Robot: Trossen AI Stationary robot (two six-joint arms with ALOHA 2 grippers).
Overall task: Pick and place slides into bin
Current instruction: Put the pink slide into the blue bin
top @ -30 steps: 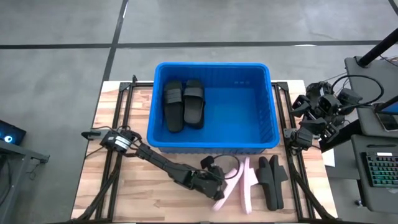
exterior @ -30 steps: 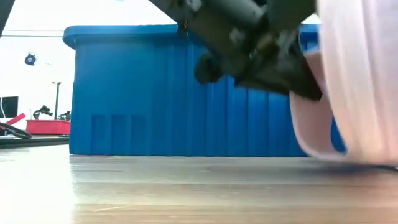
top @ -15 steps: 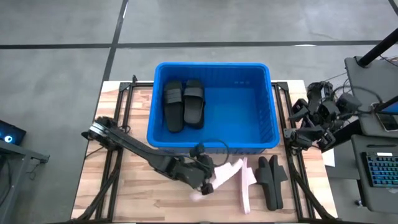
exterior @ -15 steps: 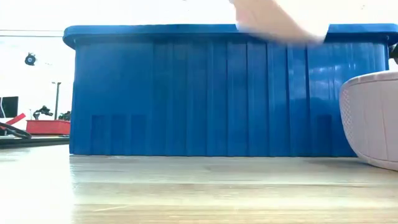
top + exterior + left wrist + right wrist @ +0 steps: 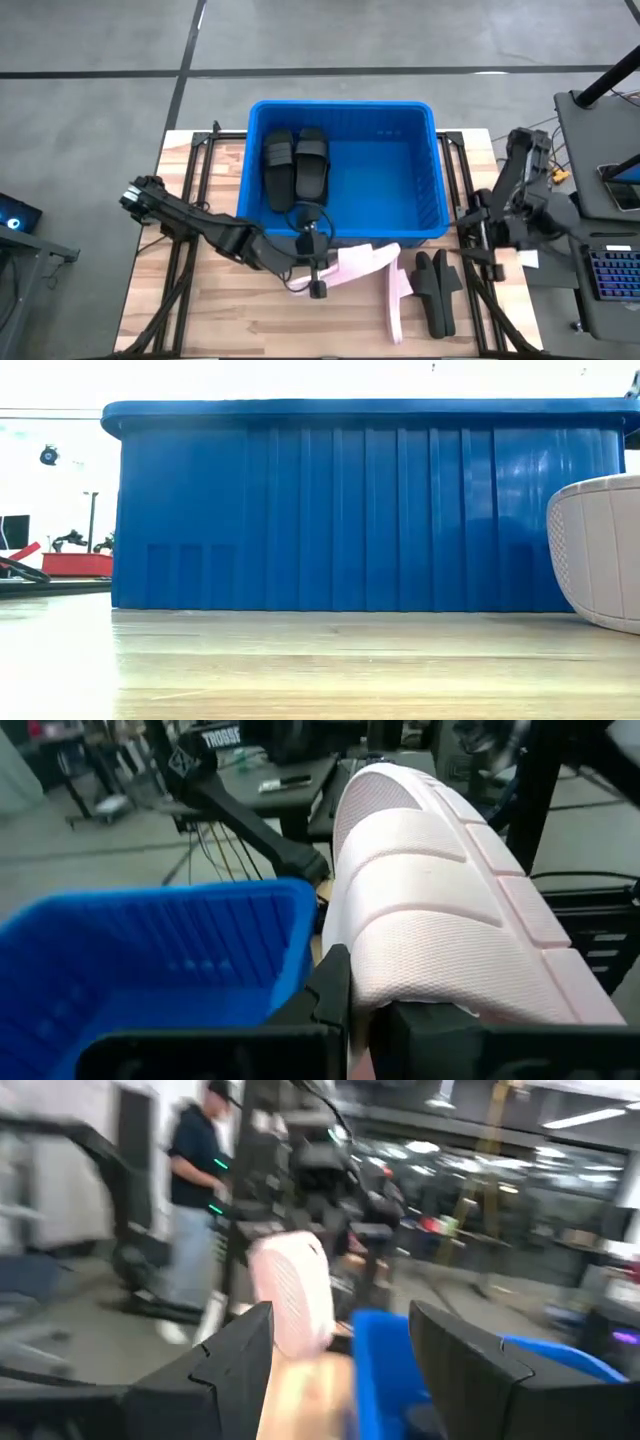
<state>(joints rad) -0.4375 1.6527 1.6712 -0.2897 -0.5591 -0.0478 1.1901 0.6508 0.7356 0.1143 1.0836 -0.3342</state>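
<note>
The blue bin (image 5: 400, 190) stands at the table's far middle with two black slides (image 5: 295, 165) lying in its left part. My left gripper (image 5: 322, 265) is shut on a pale pink slide (image 5: 362, 262), just in front of the bin's near wall. A second pink slide (image 5: 395, 300) lies on its side on the table; it also shows in the low view (image 5: 598, 550). Two black slides (image 5: 437, 290) lie to its right. My right gripper (image 5: 340, 1360) is open and empty over the table's right edge (image 5: 485, 240). My left gripper pinches the pink slide's left end (image 5: 380, 985) between its two fingers (image 5: 335, 990), coming level from the table's left. The slide runs on from the fingers toward the right, about level and lifted clear of the table.
The bin's near wall (image 5: 340, 510) rises right behind the held slide. Dark rails (image 5: 195, 200) run along the table's left and right sides. Bare wood (image 5: 230, 310) lies at the near left. A person (image 5: 200, 1200) stands in the room beyond the table.
My left gripper has lifted the pink slide off the table and carried it up, left and toward the far edge, to the bin's near wall; the slide has turned about level. My right arm has swung from the right edge down toward the table's near right.
</note>
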